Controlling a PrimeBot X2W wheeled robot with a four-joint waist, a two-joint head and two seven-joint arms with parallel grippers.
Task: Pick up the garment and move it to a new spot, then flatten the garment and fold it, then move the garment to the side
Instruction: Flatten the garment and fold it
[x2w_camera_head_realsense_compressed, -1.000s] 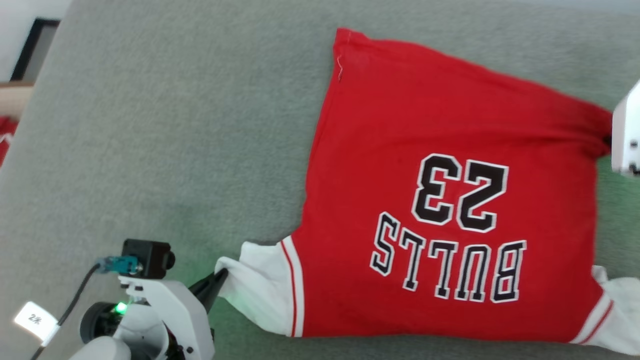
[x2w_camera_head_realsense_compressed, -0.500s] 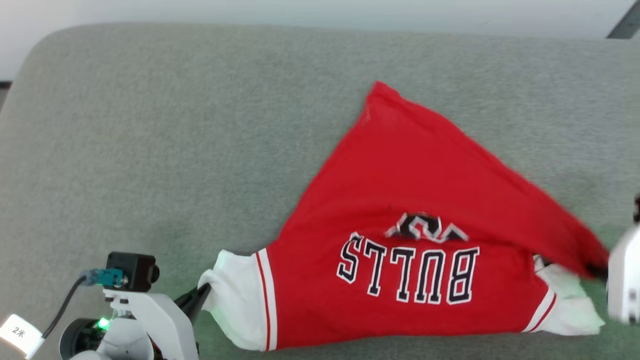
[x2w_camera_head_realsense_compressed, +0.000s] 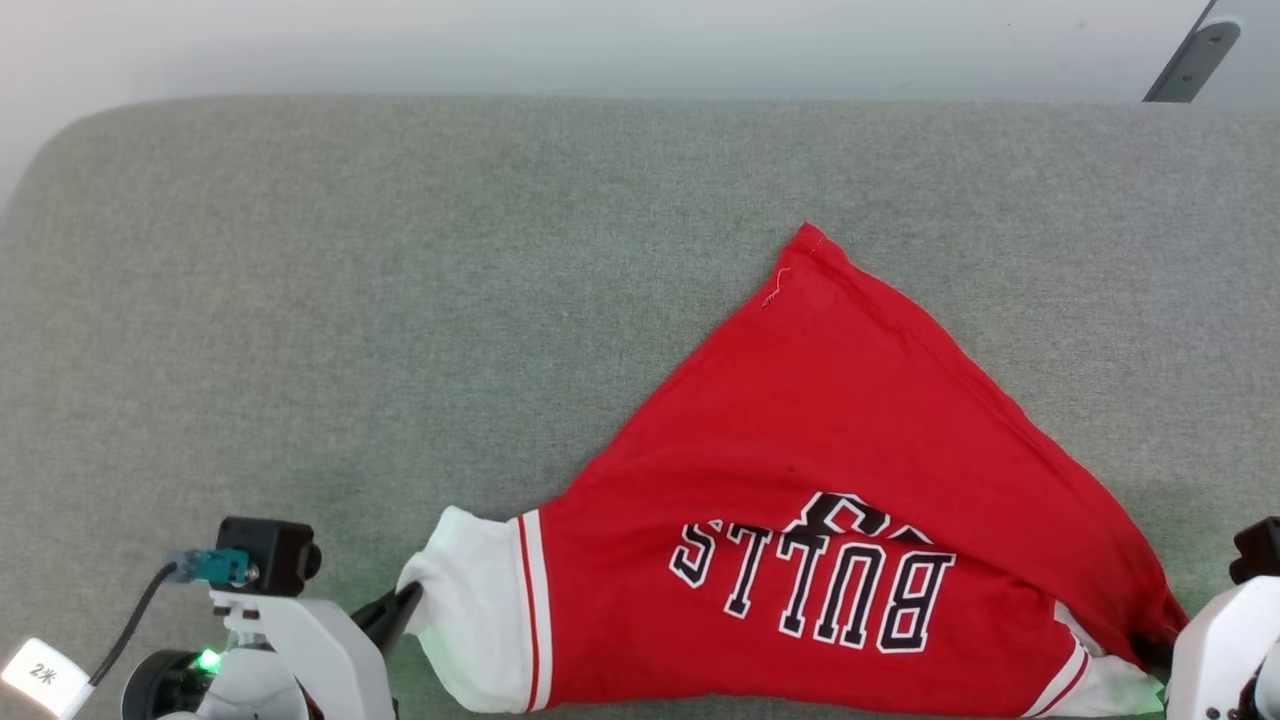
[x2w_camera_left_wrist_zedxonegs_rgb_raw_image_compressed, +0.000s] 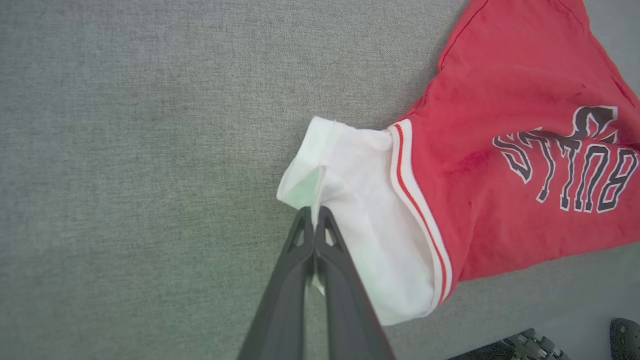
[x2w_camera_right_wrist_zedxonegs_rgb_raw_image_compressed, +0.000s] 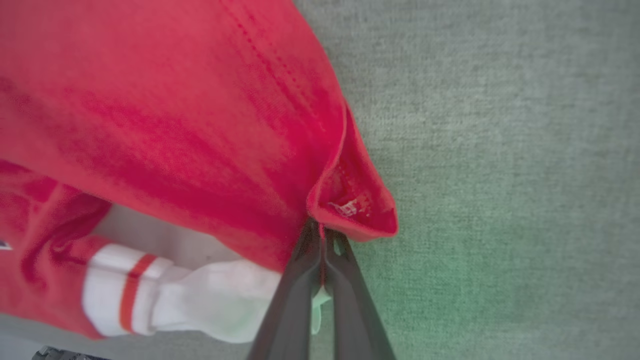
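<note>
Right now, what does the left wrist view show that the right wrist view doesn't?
Left wrist view: the left fingers shut on the edge of one white sleeve, plus the BULLS lettering. Right wrist view: the right fingers pinching a folded red hem corner, beside the other white sleeve. Both: the garment on the grey surface.

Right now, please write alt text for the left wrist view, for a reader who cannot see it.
The shut left gripper pinches the edge of the white sleeve of a red garment with black "BULLS" lettering, seen upside down. The garment lies on a grey fabric surface, spreading to the right.
</note>
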